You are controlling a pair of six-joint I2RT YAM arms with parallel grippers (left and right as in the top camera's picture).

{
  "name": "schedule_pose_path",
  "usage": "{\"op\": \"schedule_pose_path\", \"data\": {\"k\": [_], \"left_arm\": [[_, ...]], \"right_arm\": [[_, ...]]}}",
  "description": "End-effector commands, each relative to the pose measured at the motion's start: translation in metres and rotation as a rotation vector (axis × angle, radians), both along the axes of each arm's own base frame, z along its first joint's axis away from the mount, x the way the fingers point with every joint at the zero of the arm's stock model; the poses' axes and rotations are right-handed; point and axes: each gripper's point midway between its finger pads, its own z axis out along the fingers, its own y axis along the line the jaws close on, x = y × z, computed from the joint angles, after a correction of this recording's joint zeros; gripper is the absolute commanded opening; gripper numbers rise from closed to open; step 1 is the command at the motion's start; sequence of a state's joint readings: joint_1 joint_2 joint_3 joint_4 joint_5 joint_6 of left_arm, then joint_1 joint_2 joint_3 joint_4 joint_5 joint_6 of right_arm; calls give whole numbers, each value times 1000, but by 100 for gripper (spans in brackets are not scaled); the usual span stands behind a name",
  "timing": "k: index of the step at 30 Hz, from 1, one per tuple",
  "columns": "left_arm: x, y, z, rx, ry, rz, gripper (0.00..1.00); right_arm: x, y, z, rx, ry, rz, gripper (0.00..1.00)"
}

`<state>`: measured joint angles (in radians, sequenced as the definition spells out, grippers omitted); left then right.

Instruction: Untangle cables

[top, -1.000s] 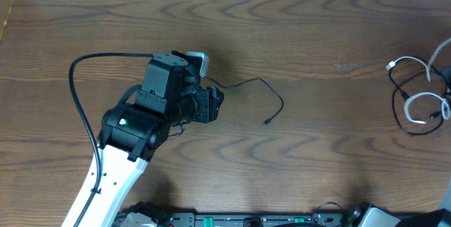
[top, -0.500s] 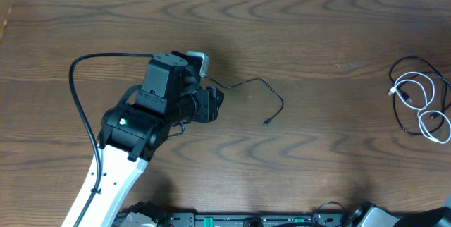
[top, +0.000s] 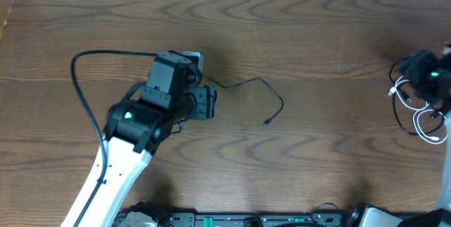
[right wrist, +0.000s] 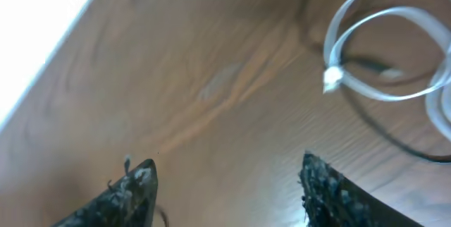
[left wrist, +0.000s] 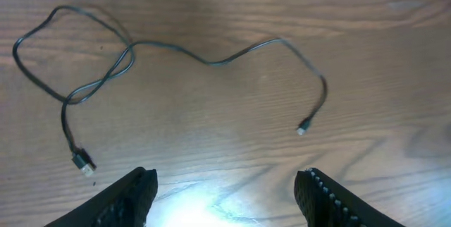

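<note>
Left wrist view: my left gripper hangs spread and empty over a loose black cable lying on the table. My right gripper, fingers likewise apart and holding nothing, hovers near the looped white cable, which crosses a dark cord.

A thin black cable lies flat on the wood left of centre: one half is folded into a loose loop that crosses itself and ends in a small plug, and the other half trails off in a wavy line to a tiny plug. Well apart, at the right edge, a white cable lies in loose overlapping loops, its white plug pointing left, with a thin dark cord looped through and around it
</note>
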<state>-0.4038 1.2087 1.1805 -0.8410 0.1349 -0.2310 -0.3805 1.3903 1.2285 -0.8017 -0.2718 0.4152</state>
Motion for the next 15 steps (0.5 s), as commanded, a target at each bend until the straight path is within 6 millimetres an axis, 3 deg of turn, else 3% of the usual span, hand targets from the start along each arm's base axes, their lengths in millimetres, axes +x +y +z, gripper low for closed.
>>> {"op": "schedule_pose_path", "data": {"k": [1, 3, 7, 12, 15], "left_arm": [[14, 15, -11, 69, 16, 58, 68], [22, 27, -20, 107, 33, 102, 68], [45, 48, -30, 126, 25, 184, 68], [79, 67, -34, 106, -24, 262, 68], [93, 72, -47, 108, -15, 281, 68]], "right_arm": [[3, 34, -8, -27, 34, 185, 66], [-2, 50, -15, -31, 69, 251, 71], [-10, 74, -22, -35, 118, 335, 70], [-14, 90, -24, -32, 135, 383, 65], [-17, 95, -25, -30, 149, 396, 65]]}}
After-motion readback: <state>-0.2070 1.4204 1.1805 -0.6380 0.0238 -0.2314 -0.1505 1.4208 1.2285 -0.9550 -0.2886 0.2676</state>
